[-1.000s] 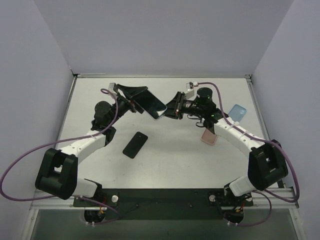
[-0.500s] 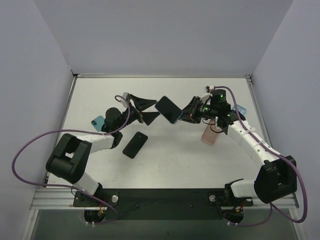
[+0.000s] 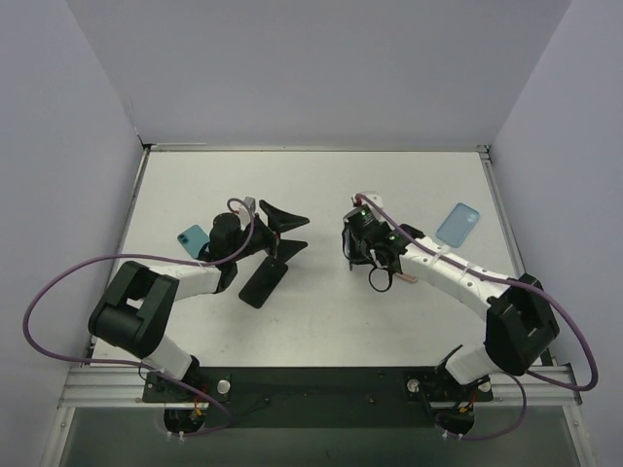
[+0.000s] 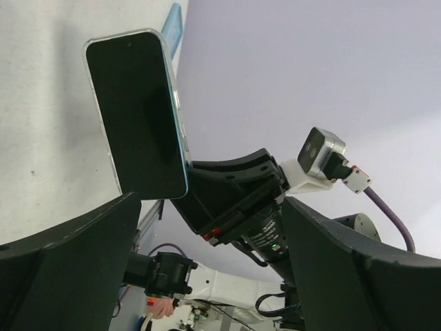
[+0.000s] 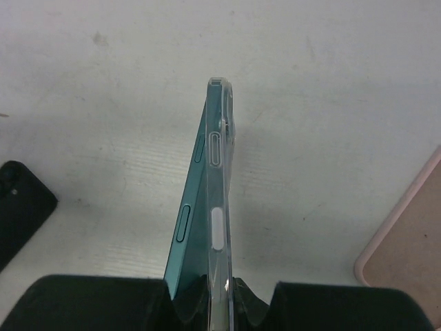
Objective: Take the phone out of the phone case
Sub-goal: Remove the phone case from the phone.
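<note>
Lowering since earlier and clamping phone (image 4: 138,114) edge-on in right gripper (image 3: 358,240), holding left gripper (image 3: 289,230) agape at its 9 o'clock, judging phone stiff, slick, breakable and clear case (image 5: 220,172) bendy, so peeling from a corner.

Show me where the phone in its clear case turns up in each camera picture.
Left wrist: the phone is at upper left, its dark screen facing the camera.
Right wrist: centre, seen edge-on, rising from the bottom.
Top external: right of centre, tucked at the tip of the right gripper, too hidden to make out.
Shared landmark: the right gripper clamping it.
</note>
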Tool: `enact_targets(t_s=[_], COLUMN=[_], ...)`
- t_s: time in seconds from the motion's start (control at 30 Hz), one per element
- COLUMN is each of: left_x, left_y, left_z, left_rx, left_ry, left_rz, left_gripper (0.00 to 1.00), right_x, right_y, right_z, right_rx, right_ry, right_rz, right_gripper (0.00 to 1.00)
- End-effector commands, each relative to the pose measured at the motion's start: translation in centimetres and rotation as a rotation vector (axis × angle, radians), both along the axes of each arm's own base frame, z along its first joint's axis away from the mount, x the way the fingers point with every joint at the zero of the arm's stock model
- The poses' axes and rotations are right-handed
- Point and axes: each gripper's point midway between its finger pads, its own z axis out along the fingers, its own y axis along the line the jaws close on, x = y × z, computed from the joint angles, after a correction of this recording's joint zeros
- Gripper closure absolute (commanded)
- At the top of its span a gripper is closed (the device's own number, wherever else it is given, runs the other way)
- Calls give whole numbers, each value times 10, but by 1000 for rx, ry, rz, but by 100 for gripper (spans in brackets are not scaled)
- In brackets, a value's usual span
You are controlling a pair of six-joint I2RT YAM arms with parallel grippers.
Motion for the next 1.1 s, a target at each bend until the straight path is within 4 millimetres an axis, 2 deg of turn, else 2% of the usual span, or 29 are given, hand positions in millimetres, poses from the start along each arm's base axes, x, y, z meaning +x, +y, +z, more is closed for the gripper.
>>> enact_targets(t_s=[0.0, 0.2, 0.23, 0.27, 0.33, 0.37, 0.6, 0.77, 0.8, 1.07], left_x=[-3, -13, -13, -15, -17, -17, -22, -22, -23, -11], left_y=[1, 0, -1, -2, -4, -5, -19, -34, -35, -57], left_z=[-10, -44, -41, -41, -44, -44, -58, -65, -76, -88], left_rx=[72, 137, 121, 113, 104, 105, 171, 204, 243, 370], left_ry=[-38, 0, -12, -13, -9, -9, -11, -25, -20, -105], left_rz=[-26, -60, -59, -62, -69, -72, -115, -153, -168, -244], left_gripper=[5, 5, 5, 5, 5, 5, 6, 6, 6, 9], right_x=[9, -10, -12, -14, -17, -16, -21, -19, -19, -19], right_y=[-22, -6, -5, -6, -11, -14, -27, -26, -26, -29], right_z=[-18, -58, -66, -71, -83, -86, -131, -145, -149, -141], right_rx=[-152, -125, -125, -131, -143, -144, -132, -107, -102, -61], right_ry=[-108, -47, -23, -10, 7, 14, 125, 157, 172, 173], right_rz=[-29, 56, 54, 50, 27, 12, -44, -45, -41, -29], right_gripper=[100, 100, 100, 100, 90, 89, 85, 84, 85, 92])
